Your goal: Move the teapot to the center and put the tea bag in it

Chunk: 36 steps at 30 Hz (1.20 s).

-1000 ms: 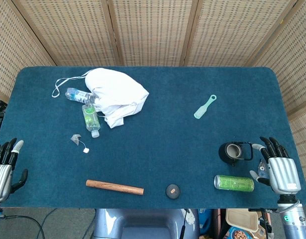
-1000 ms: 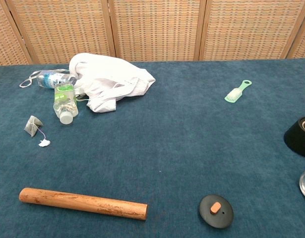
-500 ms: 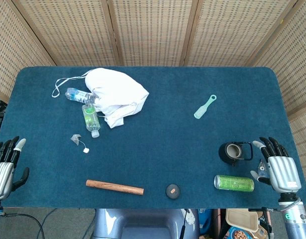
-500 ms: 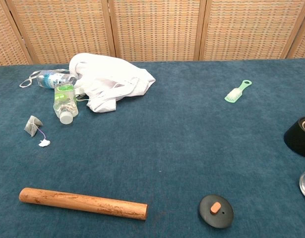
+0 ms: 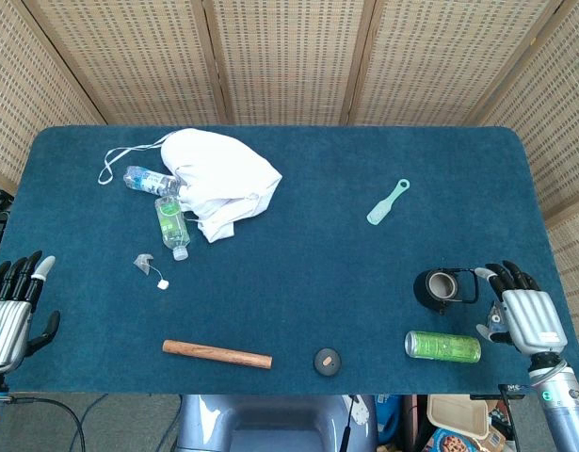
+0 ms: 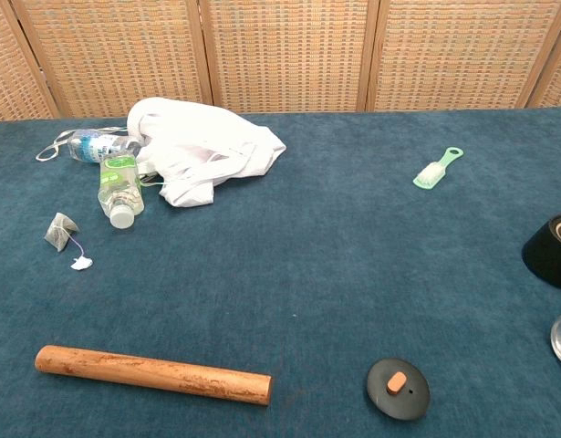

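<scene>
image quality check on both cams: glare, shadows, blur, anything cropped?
Head view: even, soft light, faint shadows, all sharp; both hands sit at the frame's lower corners, left hand cropped by the left edge, right hand uncropped. Chest view: sharp too, no glare on the blue table, but the teapot is cut by the right edge and neither hand shows.

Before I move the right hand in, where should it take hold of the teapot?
Probably by the handle on the teapot: it sticks out toward the right hand, which hovers open beside it. Come in from the right, staying clear of the green can lying in front.
</scene>
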Tool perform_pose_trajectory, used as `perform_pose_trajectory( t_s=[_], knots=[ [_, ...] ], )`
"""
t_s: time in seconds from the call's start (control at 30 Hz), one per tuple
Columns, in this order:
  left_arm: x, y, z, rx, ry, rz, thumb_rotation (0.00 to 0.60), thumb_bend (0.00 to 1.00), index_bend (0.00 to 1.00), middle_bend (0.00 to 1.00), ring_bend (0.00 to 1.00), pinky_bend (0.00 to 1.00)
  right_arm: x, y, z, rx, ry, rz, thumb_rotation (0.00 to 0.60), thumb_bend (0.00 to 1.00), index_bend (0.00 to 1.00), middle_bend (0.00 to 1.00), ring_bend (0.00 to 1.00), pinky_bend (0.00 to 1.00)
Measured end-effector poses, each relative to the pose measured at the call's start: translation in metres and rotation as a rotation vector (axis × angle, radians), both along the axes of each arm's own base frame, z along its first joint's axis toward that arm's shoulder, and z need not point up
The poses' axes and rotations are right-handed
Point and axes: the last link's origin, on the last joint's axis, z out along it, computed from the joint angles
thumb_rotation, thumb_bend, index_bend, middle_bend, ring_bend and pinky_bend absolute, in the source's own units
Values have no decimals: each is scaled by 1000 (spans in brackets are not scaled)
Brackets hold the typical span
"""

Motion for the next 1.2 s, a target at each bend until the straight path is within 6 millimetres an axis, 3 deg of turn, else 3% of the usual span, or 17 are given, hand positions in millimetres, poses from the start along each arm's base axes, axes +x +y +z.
perform_pose_trajectory(
  t_s=[0.73,1.2],
  knots=[
    [5,-1,0,-11,1,-12,600,460,41,0,14,0,-26,-9,-3,126,90,-147,534,134,347,344,111,221],
    [7,0,-2,-31,-13,-16,600,460,41,0,19,0,-29,-6,-19,211,97,-182,531,134,348,342,111,221]
  ],
)
